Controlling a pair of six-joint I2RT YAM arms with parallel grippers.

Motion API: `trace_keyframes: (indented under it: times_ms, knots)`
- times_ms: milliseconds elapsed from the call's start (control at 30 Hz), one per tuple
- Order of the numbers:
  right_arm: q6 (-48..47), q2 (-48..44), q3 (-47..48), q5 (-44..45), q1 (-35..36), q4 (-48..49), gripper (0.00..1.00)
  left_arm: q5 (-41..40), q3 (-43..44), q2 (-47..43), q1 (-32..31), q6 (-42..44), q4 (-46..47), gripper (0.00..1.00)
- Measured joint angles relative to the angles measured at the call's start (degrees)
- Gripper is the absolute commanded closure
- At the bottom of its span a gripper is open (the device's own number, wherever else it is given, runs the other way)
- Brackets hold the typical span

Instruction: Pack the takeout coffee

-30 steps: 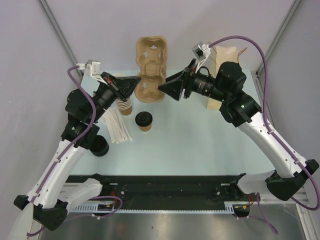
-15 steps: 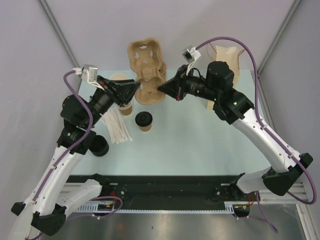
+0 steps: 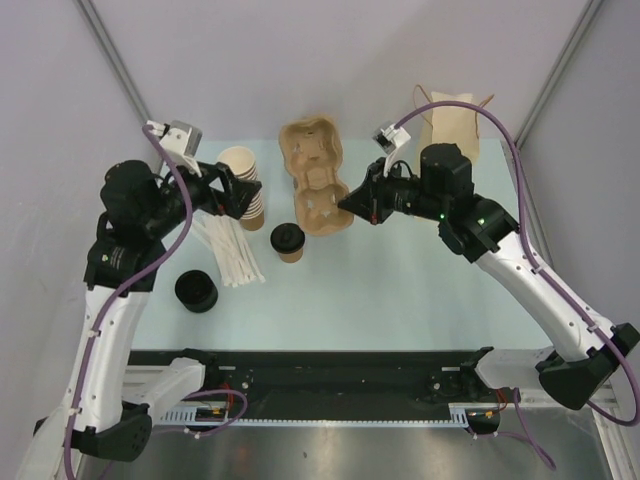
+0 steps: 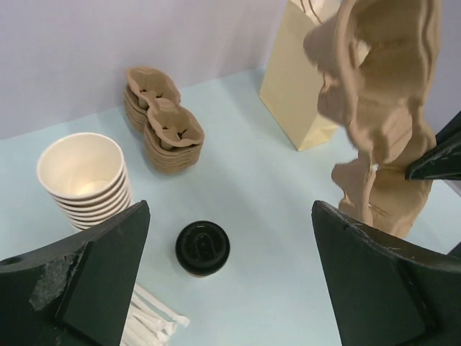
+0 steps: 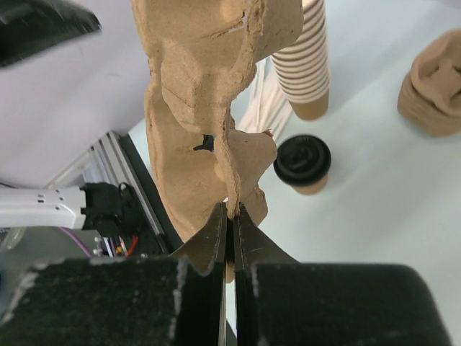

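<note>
Pinching a pulp carrier (image 3: 318, 190), right gripper (image 3: 346, 203) hangs over pale-blue table (image 3: 400, 290); left gripper (image 3: 243, 192) gapes wide; grey walls (image 3: 300, 50) behind.

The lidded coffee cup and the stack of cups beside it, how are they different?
The takeout coffee is one cup; the stack of cups is several, nested. The takeout coffee is lidded in black; the stack of cups is open, cream inside showing. The takeout coffee stands lower than the stack of cups. Both are brown paper, upright on the table.
</note>
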Motion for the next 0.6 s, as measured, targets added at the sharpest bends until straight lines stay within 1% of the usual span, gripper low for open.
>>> trace_keyframes:
  times_ms: [67, 200, 267, 333, 433, 467, 500, 533, 567, 600]
  knots:
    - [-0.76, -0.20, -1.31, 0.42, 0.02, -1.22, 1.00, 0.17, 2.12, 1.51, 0.11, 2.54, -0.66, 0.00]
    - [-2.54, -0.31, -3.41, 1.01, 0.13, -2.99, 1.00, 4.94, 3.87, 1.86, 0.09, 10.21, -2.80, 0.00]
    - [-3.52, -0.39, -4.31, 1.07, 0.35, -4.04, 1.00, 7.06, 7.69, 4.07, -0.20, 13.33, -5.25, 0.02]
    - [-4.46, -0.57, -4.87, 1.20, 0.94, -5.09, 1.00, 8.85, 11.89, 6.29, -0.76, 16.52, -5.81, 0.04]
    - [-5.31, -0.87, -5.27, 1.20, 1.77, -6.05, 1.00, 9.18, 12.41, 7.56, -2.51, 19.76, -5.70, 0.12]
    - [-5.49, -1.03, -5.38, 1.20, 2.05, -6.21, 1.00, 9.16, 12.44, 7.91, -3.45, 20.65, -5.88, 0.16]
    - [-5.68, -1.20, -5.49, 1.20, 2.36, -6.29, 1.00, 9.14, 12.44, 8.28, -4.44, 21.57, -5.97, 0.18]
    - [-5.90, -1.33, -5.57, 1.20, 2.64, -6.34, 1.00, 9.07, 12.44, 8.66, -5.51, 22.16, -6.10, 0.20]
    - [-6.10, -1.49, -5.62, 1.22, 2.95, -6.36, 1.00, 8.98, 12.44, 9.09, -6.58, 22.86, -6.19, 0.25]
    - [-6.21, -1.57, -5.64, 1.20, 3.15, -6.36, 1.00, 8.94, 12.44, 9.33, -7.02, 23.12, -6.16, 0.27]
